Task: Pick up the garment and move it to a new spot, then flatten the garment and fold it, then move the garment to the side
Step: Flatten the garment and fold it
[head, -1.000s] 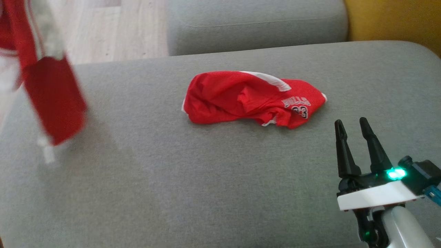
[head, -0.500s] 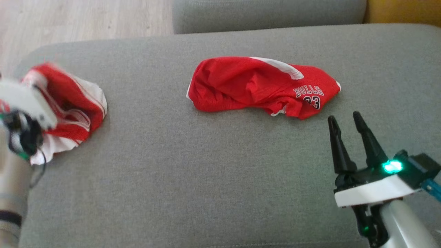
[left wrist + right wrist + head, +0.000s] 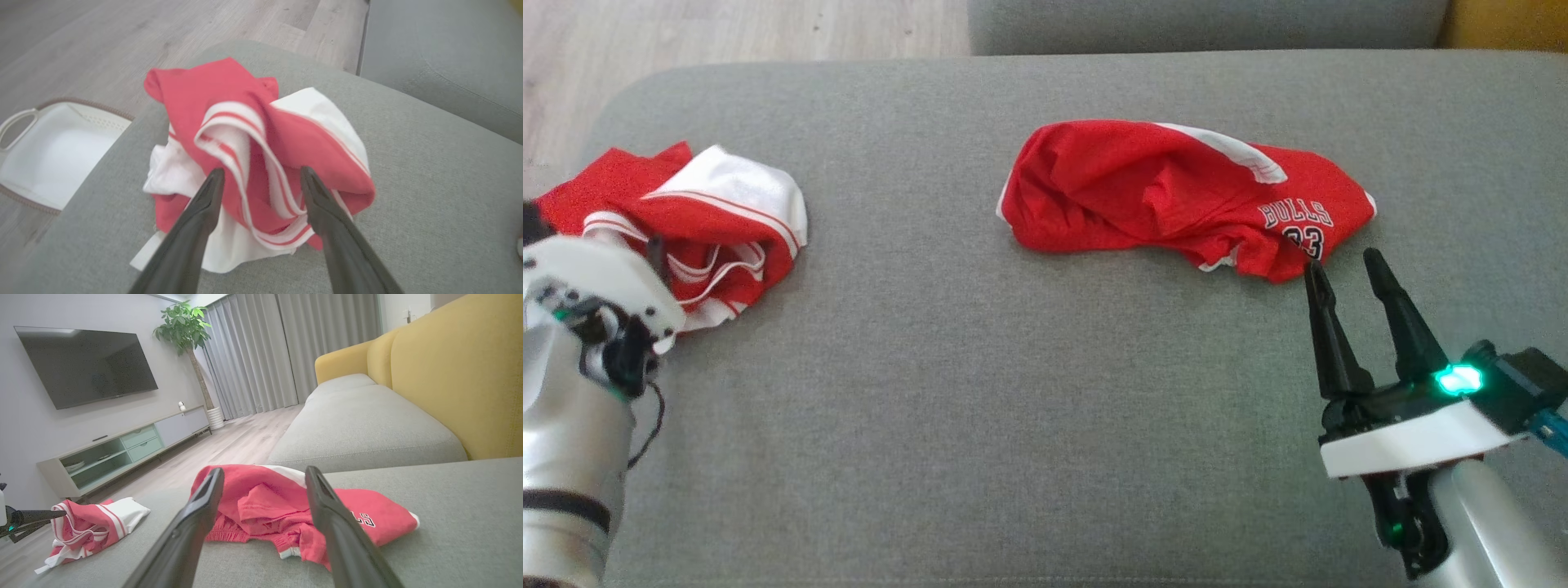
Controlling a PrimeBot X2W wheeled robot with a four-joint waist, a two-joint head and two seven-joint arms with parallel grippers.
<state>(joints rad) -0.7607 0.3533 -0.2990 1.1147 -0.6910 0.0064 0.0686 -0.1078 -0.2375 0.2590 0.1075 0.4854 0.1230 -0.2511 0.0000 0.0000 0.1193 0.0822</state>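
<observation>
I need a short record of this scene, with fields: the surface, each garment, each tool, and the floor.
surface: grey sofa cushion
left garment: red and white garment, crumpled, lying on the cushion
centre garment: red jersey, crumpled, print reads BULLS
left tool: open, pointing at the red and white garment
right tool: open, empty, near the jersey's printed end
floor: white basket beside the cushion

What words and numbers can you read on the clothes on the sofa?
"BULLS": white letters on the red jersey, near its right end in the head view.
"?3": a two-digit number just under that word. It ends in 3, but the first digit is creased and unclear.
Red-and-white garment: no writing that I can see.
In the right wrist view the jersey's print is too small and folded to read.
</observation>
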